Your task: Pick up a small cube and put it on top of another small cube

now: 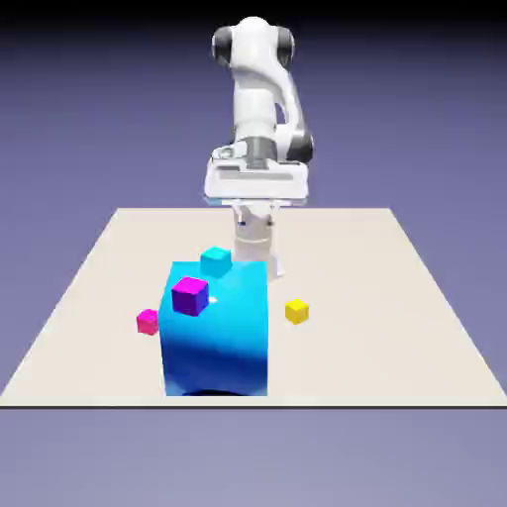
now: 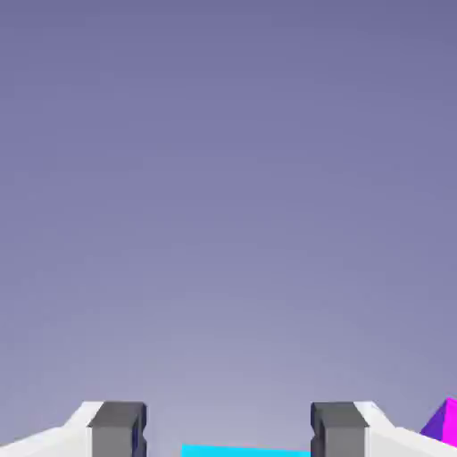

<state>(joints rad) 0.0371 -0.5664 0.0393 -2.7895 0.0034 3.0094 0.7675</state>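
Note:
The small yellow cube (image 1: pixel 296 311) lies on the table to the exterior view's right of the big blue block (image 1: pixel 218 332). My gripper (image 1: pixel 259 255) hangs behind that block's far edge, apart from the yellow cube. In the hand view the gripper (image 2: pixel 228 433) is open: the two grey fingertips (image 2: pixel 116 428) stand wide apart, and only a thin cyan strip (image 2: pixel 245 451) shows low between them. The rest of that view is plain backdrop.
A cyan cube (image 1: pixel 216 260) and a magenta-purple cube (image 1: pixel 189 295) rest on top of the blue block. A pink cube (image 1: pixel 148 321) lies on the table at the block's left. A magenta corner (image 2: pixel 444 424) shows at the hand view's lower right.

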